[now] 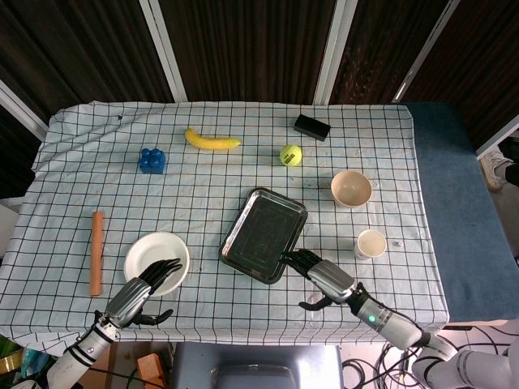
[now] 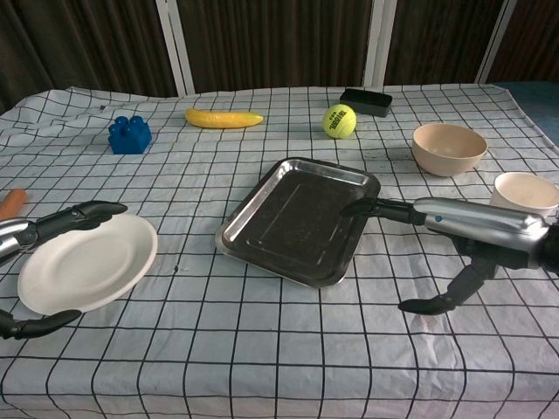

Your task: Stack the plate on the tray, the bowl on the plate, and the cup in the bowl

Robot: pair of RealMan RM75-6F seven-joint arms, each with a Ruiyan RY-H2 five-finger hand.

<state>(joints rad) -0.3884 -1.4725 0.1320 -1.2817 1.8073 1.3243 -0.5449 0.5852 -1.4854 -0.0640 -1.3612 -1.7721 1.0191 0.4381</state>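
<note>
Plate [image 2: 87,266], white, sits near the table's [image 1: 81,162] front-left edge, left hand [image 1: 139,293] spread wide around its near rim: fingers over the top, thumb below, grip not confirmed. Tray [image 2: 297,218], metal, lies mid-table, angled. Right hand [image 2: 472,231] at the tray's near-right corner, fingers extended over the rim, thumb apart, holding nothing. Bowl [image 2: 449,147] stands right of the tray, cup [image 2: 526,192] nearer the front. Banana [image 1: 212,140], tennis ball [image 1: 290,154], blue block [image 1: 152,160], black box [image 1: 311,126], wooden stick [image 1: 96,251] scattered around.
</note>
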